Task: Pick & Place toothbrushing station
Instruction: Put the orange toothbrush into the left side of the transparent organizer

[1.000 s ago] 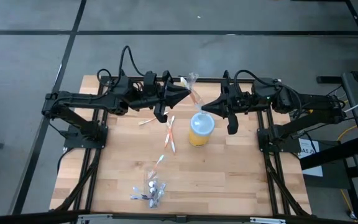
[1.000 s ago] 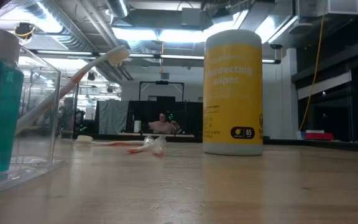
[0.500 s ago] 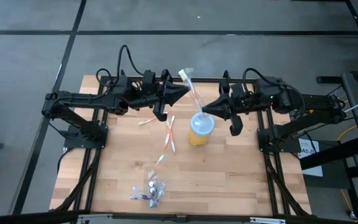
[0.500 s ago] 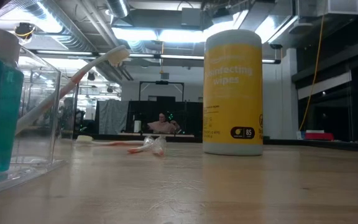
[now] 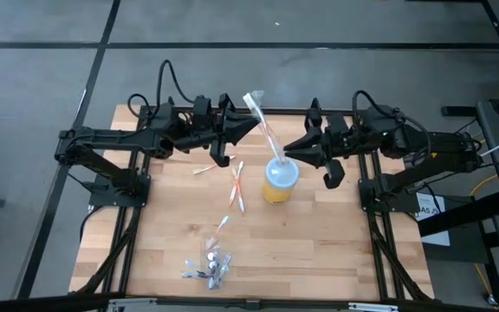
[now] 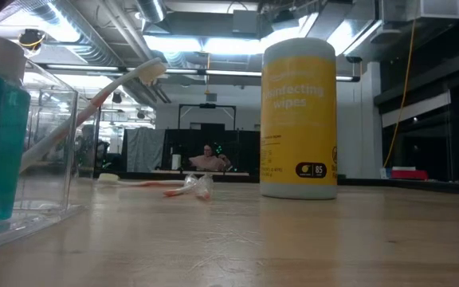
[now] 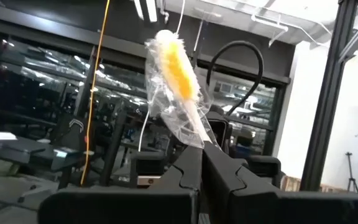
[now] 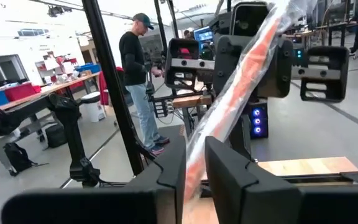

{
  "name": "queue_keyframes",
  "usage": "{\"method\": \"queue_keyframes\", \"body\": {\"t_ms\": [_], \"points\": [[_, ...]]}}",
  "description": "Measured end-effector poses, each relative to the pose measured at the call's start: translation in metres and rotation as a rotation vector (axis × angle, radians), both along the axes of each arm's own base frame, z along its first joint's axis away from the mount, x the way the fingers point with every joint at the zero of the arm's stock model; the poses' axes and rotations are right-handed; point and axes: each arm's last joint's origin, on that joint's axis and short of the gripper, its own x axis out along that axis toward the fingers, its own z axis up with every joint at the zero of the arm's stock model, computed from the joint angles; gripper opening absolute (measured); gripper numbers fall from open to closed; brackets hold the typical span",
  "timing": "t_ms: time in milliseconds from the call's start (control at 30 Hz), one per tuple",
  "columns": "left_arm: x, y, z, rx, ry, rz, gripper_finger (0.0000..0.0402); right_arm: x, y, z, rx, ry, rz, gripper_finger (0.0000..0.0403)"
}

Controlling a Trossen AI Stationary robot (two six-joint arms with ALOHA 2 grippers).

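Note:
A pink-and-white toothbrush in a clear wrapper (image 5: 262, 126) slants up over the yellow cup with the pale-blue top (image 5: 279, 182), its head (image 5: 251, 99) toward the far edge. My left gripper (image 5: 255, 128) is shut on it and my right gripper (image 5: 289, 149) is opening around it, above the table. More toothbrushes (image 5: 236, 186) lie flat on the wood left of the cup. The clear box with teal bottles (image 5: 208, 267) lies near the front edge. In the low view the cup (image 6: 299, 119) stands on its base, with the box (image 6: 6, 151) at the near left. My left gripper pinches the wrapped toothbrush between its two fingers just below the head (image 7: 199, 138), coming level from the table's left. The bristled head (image 7: 176, 62) sticks out past the fingers. My right gripper is letting go of the wrapped handle (image 8: 211, 140) between its two fingers, coming from the table's right, fingers across it. The brush is lifted clear of the table and tilted.
A short toothbrush (image 5: 204, 171) lies left of the others. The arms' black frames (image 5: 115, 182) flank the wooden table (image 5: 336, 251). A person (image 8: 135, 81) stands in the room beyond the table.
The toothbrush has tipped, its head swinging toward the far left while its lower end stays over the cup. My left gripper has drawn a little toward the table's left, my right gripper a little toward the right.

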Motion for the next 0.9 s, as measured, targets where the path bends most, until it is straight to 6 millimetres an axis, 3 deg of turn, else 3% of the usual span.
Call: {"method": "queue_keyframes", "body": {"t_ms": [267, 467, 633, 900], "points": [[-0.01, 0.0, 0.004, 0.012, 0.037, 0.014, 0.0001, -0.004, -0.002, 0.002, -0.03, -0.015, -0.058, 0.0088], [-0.031, -0.013, 0.003, -0.007, 0.199, 0.047, 0.0001, -0.028, -0.007, 0.021, -0.052, -0.137, -0.148, 0.01], [-0.054, -0.035, 0.002, -0.076, 0.306, 0.081, 0.0001, -0.053, -0.009, 0.033, -0.048, -0.199, -0.175, 0.01], [-0.076, -0.096, -0.015, -0.255, 0.439, 0.209, 0.0001, -0.076, -0.011, 0.04, -0.047, -0.231, -0.176, 0.01]]}}
